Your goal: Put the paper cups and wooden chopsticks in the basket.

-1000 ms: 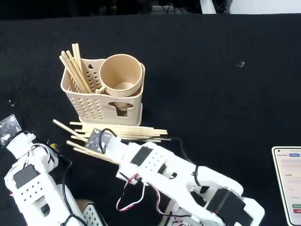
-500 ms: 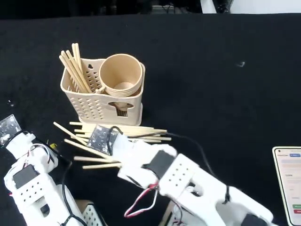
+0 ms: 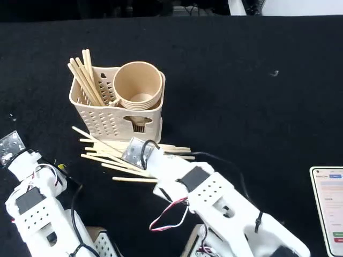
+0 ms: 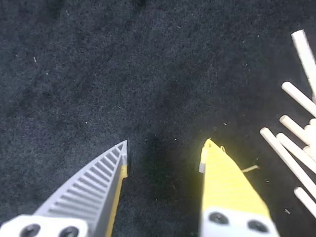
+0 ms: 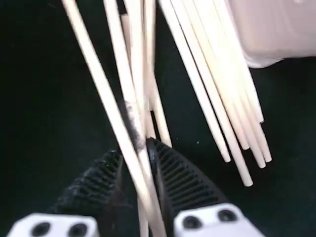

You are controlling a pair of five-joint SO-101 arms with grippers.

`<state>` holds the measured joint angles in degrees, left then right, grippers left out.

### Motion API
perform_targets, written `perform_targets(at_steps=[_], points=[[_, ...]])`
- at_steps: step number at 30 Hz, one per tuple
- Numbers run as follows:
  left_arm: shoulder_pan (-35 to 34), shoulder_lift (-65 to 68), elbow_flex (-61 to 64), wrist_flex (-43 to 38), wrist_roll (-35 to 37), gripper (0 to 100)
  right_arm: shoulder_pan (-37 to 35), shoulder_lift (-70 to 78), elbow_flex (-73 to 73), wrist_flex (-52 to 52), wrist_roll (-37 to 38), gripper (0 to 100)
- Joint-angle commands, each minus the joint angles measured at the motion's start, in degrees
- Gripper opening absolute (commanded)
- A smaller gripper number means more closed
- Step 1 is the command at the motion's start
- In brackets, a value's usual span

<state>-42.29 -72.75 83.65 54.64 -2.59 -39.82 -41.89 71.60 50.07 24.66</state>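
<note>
Left arm point(image 3: 31, 210): stands at the near left corner of the black table point(image 3: 257, 107); left gripper point(image 4: 165, 148): jaws spread wide with nothing between them, hanging over bare cloth, the tips of several loose sticks lying just beside its yellow finger point(image 4: 228, 182).

Basket point(image 3: 115, 119): cream, perforated, upright on the table, well apart from the left arm; a bundle of standing chopsticks point(image 3: 84, 75) leans out of its left compartment; a nested stack of paper cups point(image 3: 138, 84) sits mouth up in its right compartment.

Loose chopsticks point(image 3: 107, 155): a fanned pile lying flat on the table, just in front of the basket's near wall, some crossing others at an angle.

Right arm point(image 3: 210, 194): reaches from the near edge to the pile; right gripper point(image 5: 140, 148): black ridged jaws drawn narrow and clamped on held chopsticks point(image 5: 129, 123), which run forward from between the fingers; whether one or two sticks are pinched cannot be told; the other sticks lie beside them, next to the basket's corner.

Phone point(image 3: 328, 209): lit screen at the table's right edge, well apart from everything else.
</note>
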Motion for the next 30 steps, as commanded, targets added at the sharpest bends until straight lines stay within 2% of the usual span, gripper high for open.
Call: perform_targets(at_steps=[1,5,9,13,18,22,24,26,30], points=[[0.4,-0.88,-0.66,-0.79,0.09,24,-0.26,0.4,-1.71,2.37,0.53,10.9],[0.4,-0.88,-0.66,-0.79,0.09,24,-4.22,0.13,-4.53,6.86,0.26,11.3],[0.4,-0.88,-0.66,-0.79,0.09,24,-9.05,0.48,-9.19,7.82,-6.86,11.3],[0.22,-0.88,-0.66,-0.79,0.09,24,-10.2,0.66,-10.68,4.48,-11.78,11.3],[0.22,-0.88,-0.66,-0.79,0.09,24,-10.73,5.23,-10.95,3.16,-12.13,11.7],[0.22,-0.88,-0.66,-0.79,0.09,24,-15.47,10.51,-11.3,2.99,-12.13,12.5],[0.22,-0.88,-0.66,-0.79,0.09,24,-17.67,12.97,-11.74,1.76,-12.31,16.0],[0.22,-0.88,-0.66,-0.79,0.09,24,-17.93,15.87,-12.35,0.0,-11.96,18.8],[0.22,-0.88,-0.66,-0.79,0.09,24,-18.11,22.73,-14.81,-3.34,-11.87,17.7]])
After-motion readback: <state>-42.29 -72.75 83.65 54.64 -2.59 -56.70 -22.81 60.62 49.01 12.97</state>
